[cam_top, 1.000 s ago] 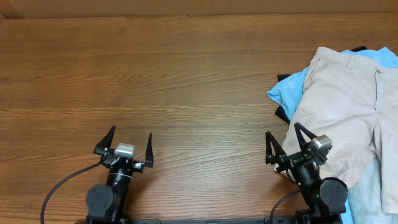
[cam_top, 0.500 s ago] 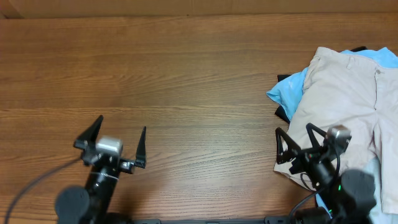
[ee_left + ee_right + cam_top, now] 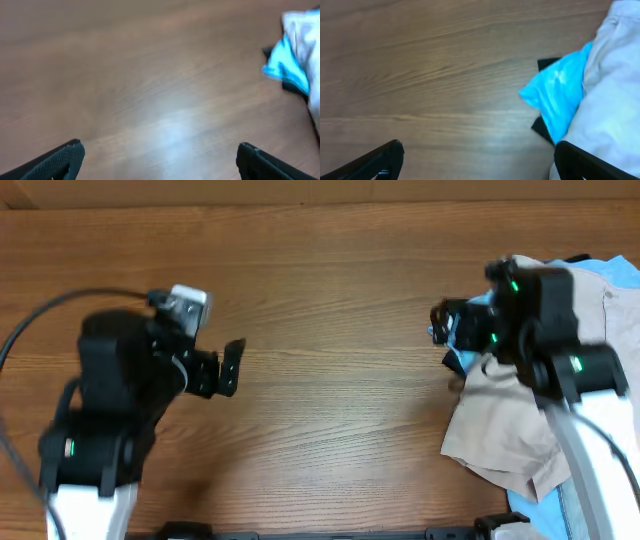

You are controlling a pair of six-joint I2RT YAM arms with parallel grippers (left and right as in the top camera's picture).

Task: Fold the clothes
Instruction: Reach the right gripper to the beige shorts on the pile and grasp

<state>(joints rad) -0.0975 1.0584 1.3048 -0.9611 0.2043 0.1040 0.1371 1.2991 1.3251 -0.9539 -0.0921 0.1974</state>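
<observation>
The pale beige shorts [image 3: 505, 425] lie spread at the table's right side, on top of other garments. They also show in the right wrist view [image 3: 612, 85] and at the right edge of the left wrist view [image 3: 302, 27]. My right gripper [image 3: 450, 332] is open and empty, raised over the shorts' left edge; its jaws [image 3: 480, 162] frame bare wood, with the right finger beside the cloth. My left gripper [image 3: 212, 350] is open and empty over bare wood at the left, its jaws [image 3: 160, 162] wide apart.
A light blue T-shirt [image 3: 560, 95] sticks out from under the shorts' left edge, also seen in the left wrist view [image 3: 285, 65]. A black cloth [image 3: 547, 64] lies beneath it. Pale blue fabric [image 3: 545, 502] shows at the front right. The table is brown wood [image 3: 330, 290].
Both arms have lifted from the front edge and swung forward over the table, the right one up to the shorts' left edge. Both grippers stay open. The clothes have not moved.
</observation>
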